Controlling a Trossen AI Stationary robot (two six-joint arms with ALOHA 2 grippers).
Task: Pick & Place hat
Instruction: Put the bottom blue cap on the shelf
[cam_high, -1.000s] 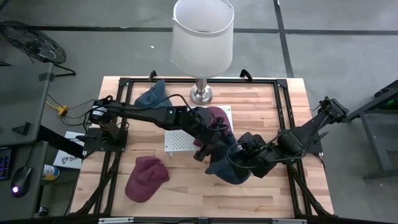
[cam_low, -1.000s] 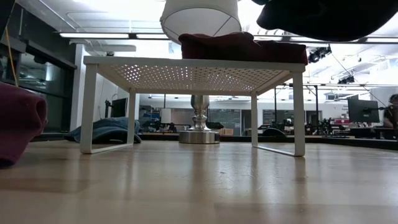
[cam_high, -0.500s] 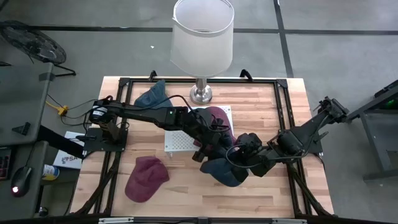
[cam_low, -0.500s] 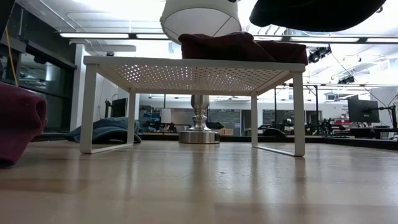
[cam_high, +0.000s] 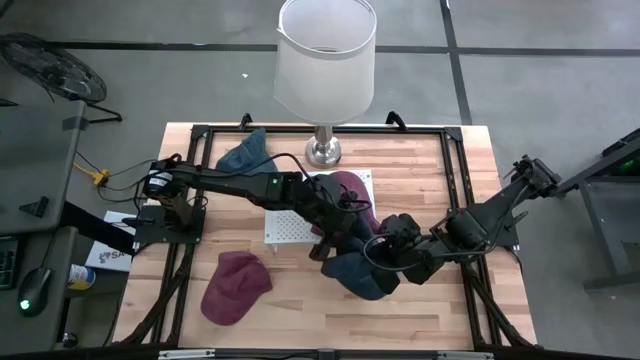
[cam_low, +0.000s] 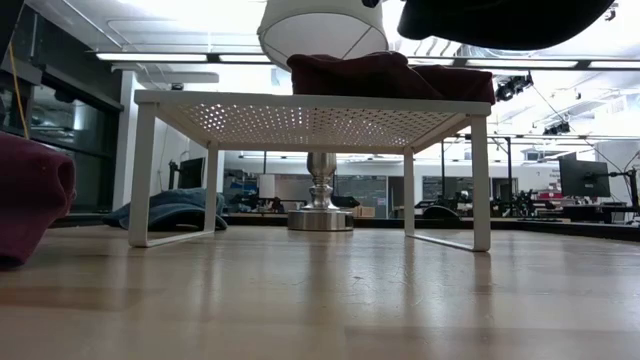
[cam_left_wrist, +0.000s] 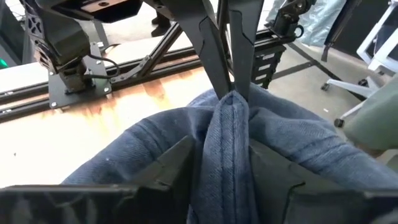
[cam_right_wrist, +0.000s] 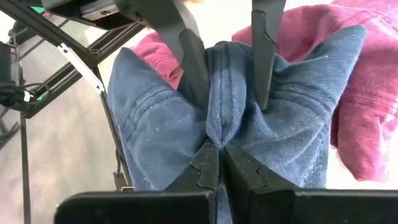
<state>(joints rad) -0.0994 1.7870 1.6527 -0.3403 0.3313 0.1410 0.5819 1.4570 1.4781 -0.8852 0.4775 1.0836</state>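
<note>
A blue denim hat (cam_high: 350, 272) hangs in the air right of the table's middle, above rack height in the low view (cam_low: 500, 20). Both grippers meet on it, facing each other. My left gripper (cam_left_wrist: 227, 155) reaches in from the table's left (cam_high: 335, 245). My right gripper (cam_right_wrist: 222, 155) reaches in from the right (cam_high: 378, 258). The right is shut, and the left is closing, on a raised fold that runs across the hat's crown. A maroon hat (cam_high: 345, 188) lies on the white rack (cam_high: 285, 225) just beyond. My left gripper is closing on the crown's raised fold (cam_left_wrist: 227, 127) between its two fingers, several layers bunched together. It comes from the table's left, fingers lying along the fold. The hat is clear of the table. My right gripper pinches the same fold (cam_right_wrist: 221, 127) farther along, between its two fingers (cam_right_wrist: 208, 165). It comes from the table's right, pointing at the left gripper, fingers along the fold. The hat sags to both sides of the fold.
A lamp (cam_high: 325, 60) stands at the far edge, its base (cam_high: 322, 152) behind the rack. A second maroon hat (cam_high: 235, 287) lies near the front left. Another blue hat (cam_high: 243, 155) lies at the far left. Black frame rails run along the table's sides.
My right gripper has carried the blue hat a little up and toward the table's left, closer to the left gripper. The hat stays clear of the table.
</note>
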